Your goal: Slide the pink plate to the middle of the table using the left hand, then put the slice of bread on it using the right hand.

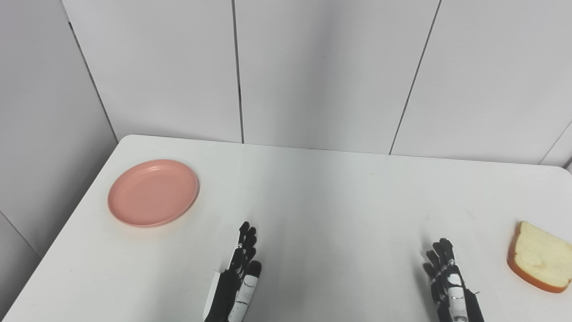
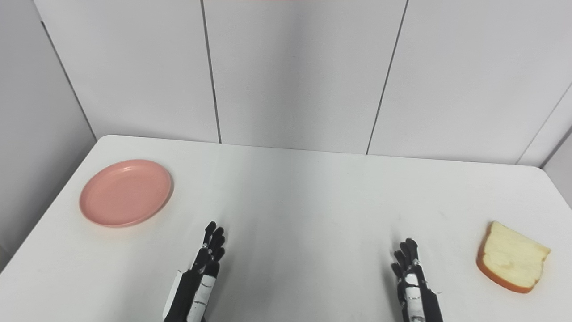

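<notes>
Both hands hold nothing. The left hand (image 1: pixel 237 277) and right hand (image 1: pixel 449 281) hover near the table's (image 1: pixel 321 201) front edge, fingers extended, loosely together, pointing away. Nothing looks started: the pink plate (image 1: pixel 153 192) sits by the far left corner, the slice of bread (image 1: pixel 539 257) lies at the right edge. Sliding and placing both remain.

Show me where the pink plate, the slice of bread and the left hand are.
pink plate (image 1: pixel 153 192), left eye view, middle of its flat inside.
slice of bread (image 2: pixel 511 257), right eye view, pale crumb face.
left hand (image 2: pixel 201 273), right eye view, back of the hand.
</notes>
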Motion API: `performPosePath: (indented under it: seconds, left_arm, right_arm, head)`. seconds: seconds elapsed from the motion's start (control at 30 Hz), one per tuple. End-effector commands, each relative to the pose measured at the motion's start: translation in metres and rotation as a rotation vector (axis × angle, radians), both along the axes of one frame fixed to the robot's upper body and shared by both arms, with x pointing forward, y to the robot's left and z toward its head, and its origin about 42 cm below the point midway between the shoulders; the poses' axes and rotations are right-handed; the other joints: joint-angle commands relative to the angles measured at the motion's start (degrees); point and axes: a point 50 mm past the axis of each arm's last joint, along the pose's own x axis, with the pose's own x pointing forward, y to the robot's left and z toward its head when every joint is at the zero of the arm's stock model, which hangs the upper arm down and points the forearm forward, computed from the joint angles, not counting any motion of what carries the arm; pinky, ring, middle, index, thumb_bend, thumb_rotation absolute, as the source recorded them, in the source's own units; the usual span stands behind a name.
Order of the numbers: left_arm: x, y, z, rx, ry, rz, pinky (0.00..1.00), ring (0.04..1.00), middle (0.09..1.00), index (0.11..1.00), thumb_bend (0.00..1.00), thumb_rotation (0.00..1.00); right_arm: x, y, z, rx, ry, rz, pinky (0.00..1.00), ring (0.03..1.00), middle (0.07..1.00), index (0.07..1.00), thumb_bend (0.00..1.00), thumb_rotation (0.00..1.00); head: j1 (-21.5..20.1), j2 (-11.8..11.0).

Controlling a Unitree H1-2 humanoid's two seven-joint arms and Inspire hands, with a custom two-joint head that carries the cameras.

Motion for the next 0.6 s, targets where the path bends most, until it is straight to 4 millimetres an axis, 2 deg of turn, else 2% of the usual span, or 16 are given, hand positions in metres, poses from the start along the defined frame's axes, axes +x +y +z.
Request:
performPosePath:
  seconds: [0.0, 0.07, 0.2, 0.4, 0.57]
  left_arm:
    - [0.001, 0.007, 0.011, -0.041, -0.049, 0.007, 1.00, 1.000, 1.000, 1.000, 0.77, 0.86]
    - [0.002, 0.010, 0.015, -0.067, -0.058, 0.010, 1.00, 1.000, 1.000, 1.000, 0.77, 0.85]
    - [0.012, 0.020, 0.039, -0.132, -0.127, 0.029, 1.00, 1.000, 1.000, 1.000, 0.79, 0.84]
    - [0.044, 0.048, 0.074, -0.091, -0.253, 0.100, 1.00, 1.000, 0.993, 0.989, 0.88, 0.88]
    - [0.076, 0.081, 0.087, -0.120, -0.324, 0.159, 0.95, 0.927, 0.907, 0.863, 0.90, 0.85]
  right_arm:
    - [-0.004, 0.004, -0.011, 0.010, 0.019, -0.006, 1.00, 0.973, 0.987, 0.985, 0.80, 0.94]
    - [-0.004, 0.006, -0.011, 0.013, 0.020, -0.007, 0.99, 0.965, 0.982, 0.981, 0.80, 0.93]
    - [-0.002, 0.009, -0.012, 0.013, 0.019, -0.003, 0.97, 0.955, 0.973, 0.978, 0.81, 0.92]
    - [0.000, 0.012, -0.014, 0.021, 0.016, 0.003, 0.98, 0.953, 0.970, 0.981, 0.78, 0.93]
    - [0.000, 0.012, -0.014, 0.014, 0.018, 0.003, 0.97, 0.956, 0.967, 0.986, 0.78, 0.93]
  head:
    - [-0.30, 0.09]
    - [-0.64, 0.20]
    - [-1.25, -0.26]
    - [-1.45, -0.96]
    - [-1.58, -1.22]
